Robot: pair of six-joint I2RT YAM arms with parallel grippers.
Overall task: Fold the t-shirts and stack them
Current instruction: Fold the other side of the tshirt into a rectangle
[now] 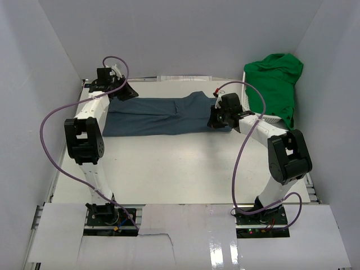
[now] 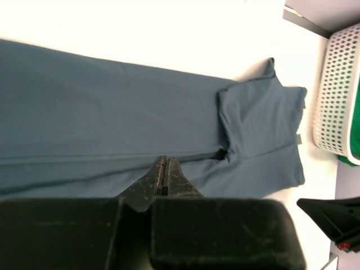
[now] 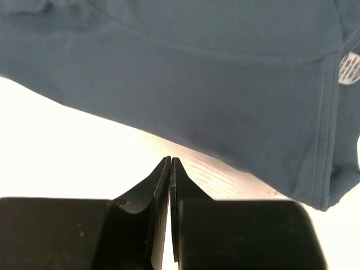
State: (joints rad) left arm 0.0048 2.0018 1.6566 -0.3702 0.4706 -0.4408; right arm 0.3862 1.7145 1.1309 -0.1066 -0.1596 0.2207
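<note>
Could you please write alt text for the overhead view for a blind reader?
A pair of dark blue trousers lies in a long strip across a table, the left tool and right tool at its ends. A green shirt drapes over a white basket at right.

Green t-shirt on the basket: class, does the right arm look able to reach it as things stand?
Probably yes. The green t-shirt lies draped over the white basket, uncovered, close beside the right gripper, which is shut and empty. Nothing stands between them.
</note>
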